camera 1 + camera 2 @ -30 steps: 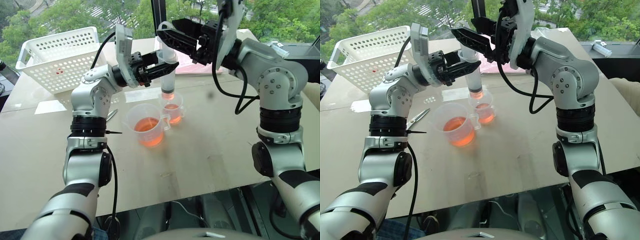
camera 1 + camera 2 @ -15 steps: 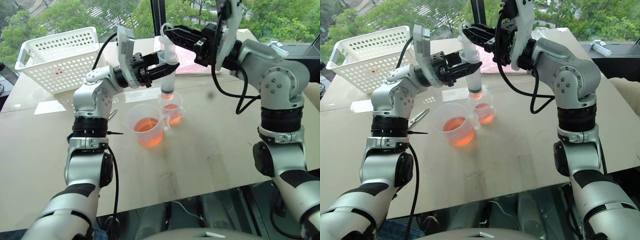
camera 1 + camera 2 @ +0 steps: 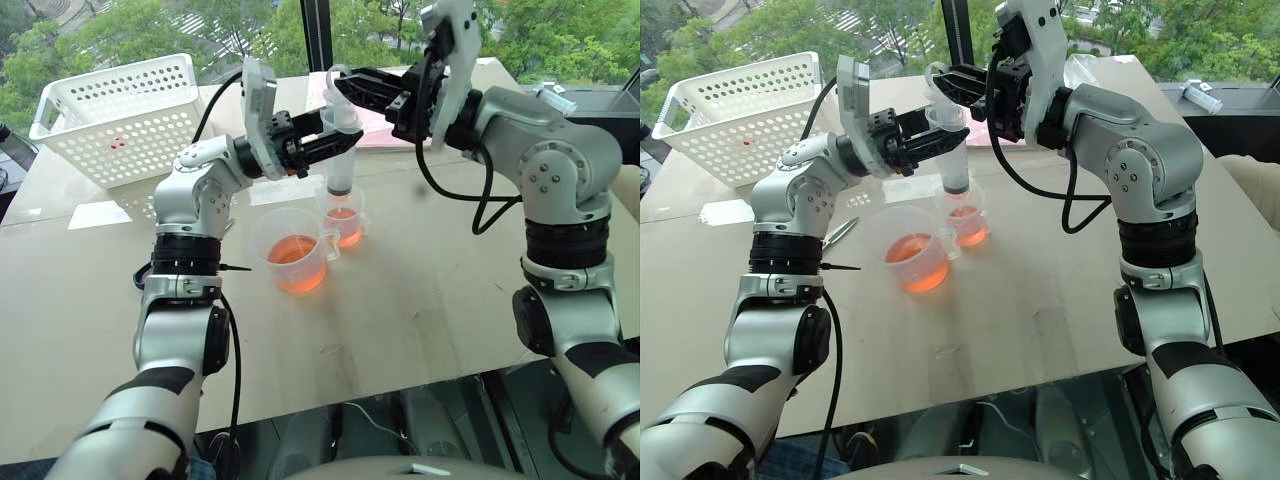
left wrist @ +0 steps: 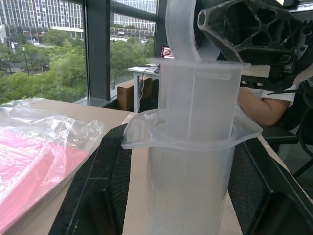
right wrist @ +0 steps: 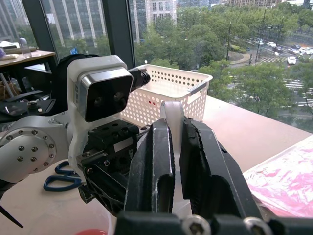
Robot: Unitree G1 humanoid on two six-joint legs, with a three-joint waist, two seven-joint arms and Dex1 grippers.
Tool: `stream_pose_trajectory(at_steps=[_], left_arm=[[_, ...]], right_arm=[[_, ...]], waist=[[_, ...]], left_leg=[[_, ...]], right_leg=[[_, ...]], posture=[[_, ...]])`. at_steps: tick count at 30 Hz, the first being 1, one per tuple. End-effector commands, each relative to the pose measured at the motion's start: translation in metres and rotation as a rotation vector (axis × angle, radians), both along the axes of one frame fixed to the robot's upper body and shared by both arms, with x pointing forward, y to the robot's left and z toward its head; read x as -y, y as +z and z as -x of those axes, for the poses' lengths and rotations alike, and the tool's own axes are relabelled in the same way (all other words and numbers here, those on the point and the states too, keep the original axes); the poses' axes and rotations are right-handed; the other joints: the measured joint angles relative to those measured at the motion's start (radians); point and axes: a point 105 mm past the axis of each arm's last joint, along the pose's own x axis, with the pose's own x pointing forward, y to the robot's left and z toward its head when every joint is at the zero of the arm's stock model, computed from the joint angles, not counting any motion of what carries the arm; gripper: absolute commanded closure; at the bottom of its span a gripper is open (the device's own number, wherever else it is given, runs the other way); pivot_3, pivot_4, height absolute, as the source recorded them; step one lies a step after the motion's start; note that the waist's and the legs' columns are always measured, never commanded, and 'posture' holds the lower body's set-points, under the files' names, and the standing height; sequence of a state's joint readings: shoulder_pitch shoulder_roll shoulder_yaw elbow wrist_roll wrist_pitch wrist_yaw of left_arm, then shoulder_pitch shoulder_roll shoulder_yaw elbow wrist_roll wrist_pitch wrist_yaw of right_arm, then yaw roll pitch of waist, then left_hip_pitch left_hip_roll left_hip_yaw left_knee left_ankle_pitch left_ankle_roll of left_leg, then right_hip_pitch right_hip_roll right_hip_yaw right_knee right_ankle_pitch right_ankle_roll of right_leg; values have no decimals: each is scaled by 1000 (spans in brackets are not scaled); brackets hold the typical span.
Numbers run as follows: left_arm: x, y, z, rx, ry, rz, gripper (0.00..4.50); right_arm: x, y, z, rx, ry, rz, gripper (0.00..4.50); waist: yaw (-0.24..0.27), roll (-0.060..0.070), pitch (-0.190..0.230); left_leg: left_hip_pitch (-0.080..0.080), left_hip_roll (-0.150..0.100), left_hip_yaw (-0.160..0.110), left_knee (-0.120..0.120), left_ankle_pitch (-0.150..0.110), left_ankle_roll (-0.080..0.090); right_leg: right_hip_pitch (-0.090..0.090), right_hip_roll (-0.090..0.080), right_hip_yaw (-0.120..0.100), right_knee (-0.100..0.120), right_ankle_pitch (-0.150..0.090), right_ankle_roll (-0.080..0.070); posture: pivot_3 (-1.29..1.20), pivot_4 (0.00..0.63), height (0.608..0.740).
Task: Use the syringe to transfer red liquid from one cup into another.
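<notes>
While the left end effector (image 3: 335, 142) clasps the barrel of the syringe (image 3: 340, 165) between its black fingers, the right end effector (image 3: 345, 85) is clenched on the looped top of the plunger just above it. The syringe is a clear plastic tube held upright, with a flared flange resting over the left fingers and a narrow tip pointing down; no orange-red liquid (image 3: 341, 189) is left at its lower end. Directly below that tip stands the smaller cup (image 3: 345, 222), a narrow clear plastic vessel holding some of the same translucent liquid. Just beside it, on the side nearer the left arm and touching or nearly so, is the larger cup (image 3: 293, 250), wide, clear and round, with a side handle and a deeper pool of red liquid (image 3: 295, 258).

Both cups rest on a pale, smooth surface (image 3: 420, 300). Beyond the left end effector sits a white plastic basket (image 3: 120, 115) with perforated walls. Behind the right end effector lies a pink sheet in crinkled clear plastic wrap (image 4: 34, 147). Scissors with blue handles (image 5: 61, 175) lie on the surface under the left arm, partly hidden by it. A second syringe (image 3: 1202, 93) lies at the far corner, well apart. In the left wrist view a person's arm (image 4: 261, 106) shows behind the syringe.
</notes>
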State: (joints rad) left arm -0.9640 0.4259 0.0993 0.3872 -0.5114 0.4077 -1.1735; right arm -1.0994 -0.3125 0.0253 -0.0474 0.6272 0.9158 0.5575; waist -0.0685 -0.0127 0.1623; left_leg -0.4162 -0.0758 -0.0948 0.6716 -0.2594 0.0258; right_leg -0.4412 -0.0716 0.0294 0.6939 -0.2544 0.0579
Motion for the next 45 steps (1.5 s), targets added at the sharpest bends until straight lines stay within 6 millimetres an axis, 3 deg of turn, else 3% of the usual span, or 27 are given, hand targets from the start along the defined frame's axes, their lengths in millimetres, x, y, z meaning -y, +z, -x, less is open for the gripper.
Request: stream_pose_trajectory(at_steps=[1, 10, 16, 17, 21, 22, 32, 36, 40, 45], left_arm=[[-4, 37, 9, 131, -11, 80, 2340], [-4, 36, 9, 133, -8, 79, 2340], [-6, 33, 8, 134, 1, 64, 2340], [-6, 33, 7, 134, 3, 65, 2340], [-7, 34, 6, 142, 9, 65, 2340], [-7, 34, 6, 142, 9, 65, 2340], [-9, 38, 6, 147, 13, 69, 2340], [-12, 52, 6, 148, 29, 116, 2340], [-29, 82, 10, 198, 93, 143, 2340], [-69, 124, 12, 206, 248, 181, 2340]], right_arm=[[-2, -26, -3, -64, -16, 101, 4478], [-2, -33, -4, -75, -23, 124, 4478], [-1, 2, -4, 0, -5, -33, 4478], [0, 6, -4, 4, 1, -53, 3661], [4, 27, 0, 31, 31, -178, 1821], [5, 31, 2, 39, 43, -198, 1557], [19, 52, 28, 57, 201, -326, 1557], [33, 65, 35, 91, 228, -408, 1557], [56, 65, 28, 87, 157, -430, 1557], [83, 53, 20, 66, 50, -400, 1557]], waist=[[-1, 0, 0], [0, 0, 0], [-1, 0, 0], [0, 0, 0], [1, 0, 0], [1, 0, 0], [-1, 0, 0], [0, 0, 0], [-1, 0, 0], [-2, 0, 0]], left_leg=[[0, 0, 0, 0, 0, 0], [0, 0, 0, 0, 0, 0], [0, 0, 0, 0, 0, 0], [0, 0, 0, 0, 0, 0], [0, 0, 0, 0, 0, 0], [0, 0, 0, 0, 0, 0], [0, 0, 0, 0, 0, 0], [0, 0, 0, 0, 0, 0], [0, 0, 0, 0, 0, 0], [0, 0, 0, -1, 0, 0]], right_leg=[[0, 0, 0, 0, 0, 0], [0, 0, 0, 0, 0, 0], [0, 0, 0, 0, 0, 0], [0, 0, 0, 0, 0, 0], [0, 0, 0, 0, 0, 0], [0, 0, 0, 0, 0, 0], [0, 0, 0, 0, 0, 0], [0, 0, 0, 0, 0, 0], [0, 0, 0, 0, 0, 0], [0, 0, 0, 0, 0, 0]], posture=[[0, 150, 740], [0, 150, 740], [0, 150, 740], [0, 150, 740], [0, 150, 740], [0, 150, 740], [0, 150, 740], [0, 150, 740], [0, 150, 740], [0, 150, 740]])
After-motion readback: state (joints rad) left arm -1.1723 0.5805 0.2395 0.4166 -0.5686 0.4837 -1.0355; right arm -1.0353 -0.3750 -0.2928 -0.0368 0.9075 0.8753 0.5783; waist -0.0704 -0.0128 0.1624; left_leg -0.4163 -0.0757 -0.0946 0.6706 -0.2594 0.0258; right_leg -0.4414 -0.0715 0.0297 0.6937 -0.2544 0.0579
